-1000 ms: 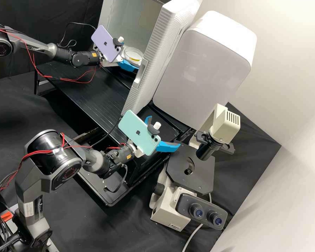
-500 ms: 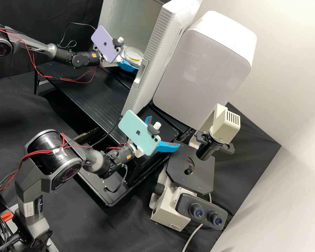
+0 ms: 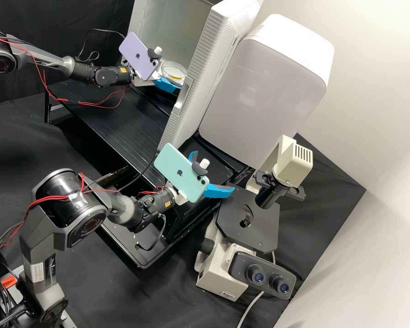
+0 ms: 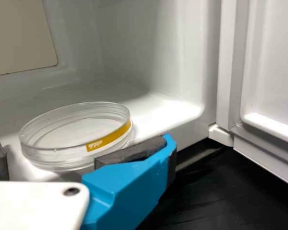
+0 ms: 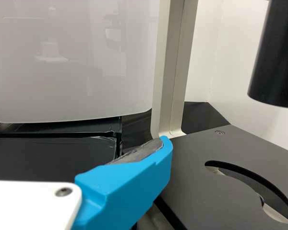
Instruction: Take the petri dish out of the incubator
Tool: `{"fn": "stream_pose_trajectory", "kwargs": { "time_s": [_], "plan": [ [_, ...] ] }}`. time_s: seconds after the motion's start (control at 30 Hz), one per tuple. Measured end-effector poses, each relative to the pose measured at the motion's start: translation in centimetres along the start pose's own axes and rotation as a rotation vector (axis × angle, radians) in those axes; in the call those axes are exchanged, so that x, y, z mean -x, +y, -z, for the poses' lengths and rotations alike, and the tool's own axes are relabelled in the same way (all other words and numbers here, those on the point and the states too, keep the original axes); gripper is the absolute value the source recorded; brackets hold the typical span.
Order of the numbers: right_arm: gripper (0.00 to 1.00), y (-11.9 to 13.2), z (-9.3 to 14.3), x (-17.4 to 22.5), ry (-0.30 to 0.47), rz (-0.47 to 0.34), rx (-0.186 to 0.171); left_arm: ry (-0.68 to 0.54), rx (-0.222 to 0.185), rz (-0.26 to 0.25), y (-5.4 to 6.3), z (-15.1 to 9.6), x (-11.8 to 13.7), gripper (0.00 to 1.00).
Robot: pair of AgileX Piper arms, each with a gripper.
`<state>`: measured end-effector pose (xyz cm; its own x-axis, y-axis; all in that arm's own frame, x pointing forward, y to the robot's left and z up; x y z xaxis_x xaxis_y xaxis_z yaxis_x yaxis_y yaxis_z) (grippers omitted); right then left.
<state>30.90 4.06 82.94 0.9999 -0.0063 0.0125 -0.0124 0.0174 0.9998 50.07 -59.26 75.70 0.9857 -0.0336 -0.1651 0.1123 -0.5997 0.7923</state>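
Lying flat on the white floor of the incubator, just inside its mouth, the petri dish is a clear round with a yellow strip on its side wall. The left wrist view sets the left gripper around it. One blue finger carries a grey pad close against one side of the dish. A second pad sits at the other side with a sliver of white floor between it and the dish wall. The jaws therefore stand spread a little wider than the dish, which rests on the floor rather than hanging in a grip. Whether the nearer pad touches the dish I cannot tell. The same view gives the inner lining of the open door beside the dish. From the high view the dish is a small pale disc beyond the purple phone clamped on the left arm, and how the pads meet it cannot be read there. That view does show the two arms well apart, with the right gripper low beside the microscope, far from the incubator's mouth. The right wrist view places it just over the edge of the black stage, near a black cylinder. It is fully open and grips nothing.
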Motion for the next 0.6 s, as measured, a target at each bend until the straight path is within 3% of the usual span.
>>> {"fn": "stream_pose_trajectory", "kwargs": {
  "time_s": [0.17,0.3,0.6],
  "plan": [
    [1.00,0.00,0.00,0.00,0.000,0.000,0.000,0.005,0.000,-0.002,0.16,-0.16,-0.04,0.00],
    [1.00,0.00,0.00,0.00,0.000,0.000,0.000,0.013,0.023,-0.004,0.31,-0.12,-0.07,0.00],
    [1.00,0.00,0.00,0.00,0.000,0.000,0.000,0.004,0.005,-0.001,0.54,-0.29,-0.10,0.00]
  ]
}}
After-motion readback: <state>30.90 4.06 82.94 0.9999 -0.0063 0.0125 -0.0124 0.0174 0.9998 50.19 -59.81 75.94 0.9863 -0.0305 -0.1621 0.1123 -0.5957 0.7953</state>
